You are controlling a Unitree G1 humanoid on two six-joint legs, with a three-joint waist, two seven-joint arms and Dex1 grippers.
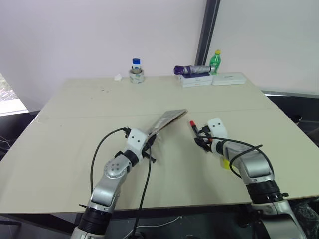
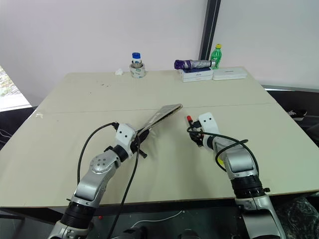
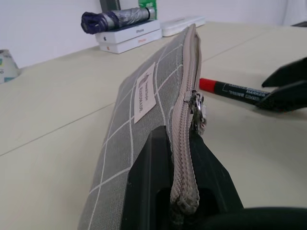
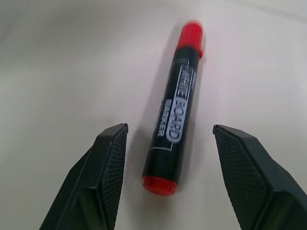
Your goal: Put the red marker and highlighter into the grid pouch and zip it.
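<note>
Grey grid-patterned fabric is what the left gripper is pinching: its fingers are fully closed on the zipper-edge corner of the flat grid pouch, holding it tilted up off the pale tabletop, with the far end rising toward one o'clock. The zip is looking closed only from the gripped end up to the slider, and open beyond it. The slim red marker with red cap and black barrel is lying flat on the tabletop, just beside the pouch at its three o'clock. The right gripper is hovering over the marker's near end, fingers spread wide on either side and holding nothing. The marker is likely light, rigid and smooth, apt to roll, so a grip across the black barrel's middle seems best. The pouch is soft and floppy, likely sagging unless braced
</note>
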